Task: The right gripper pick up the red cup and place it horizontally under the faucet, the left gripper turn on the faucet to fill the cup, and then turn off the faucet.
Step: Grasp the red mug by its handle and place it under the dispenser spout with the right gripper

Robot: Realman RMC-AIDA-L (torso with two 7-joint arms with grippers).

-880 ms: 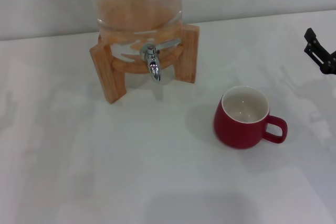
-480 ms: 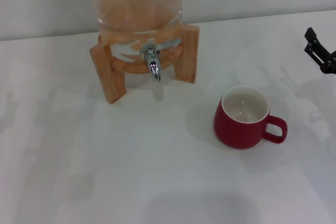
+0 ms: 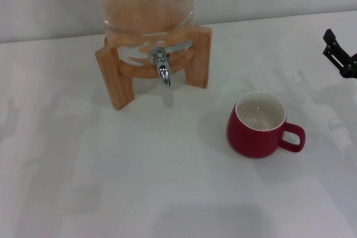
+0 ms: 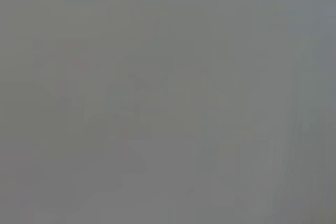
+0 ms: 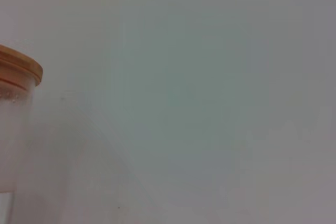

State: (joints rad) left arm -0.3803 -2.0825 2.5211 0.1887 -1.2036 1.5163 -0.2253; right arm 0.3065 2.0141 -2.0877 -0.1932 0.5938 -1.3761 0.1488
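The red cup (image 3: 257, 126) stands upright on the white table, its white inside empty and its handle pointing right. The faucet (image 3: 163, 65) is a chrome tap on a clear glass dispenser (image 3: 144, 4) in a wooden stand (image 3: 114, 79), at the back centre, well left of and behind the cup. Only the black tip of my right gripper (image 3: 340, 55) shows at the right edge, above the table and to the right of and behind the cup. My left gripper is out of view. The left wrist view shows only plain grey.
The white table (image 3: 111, 182) spreads wide in front and to the left. A pale wall runs behind the dispenser. The right wrist view shows the dispenser's wooden lid and glass top (image 5: 16, 108) against the wall.
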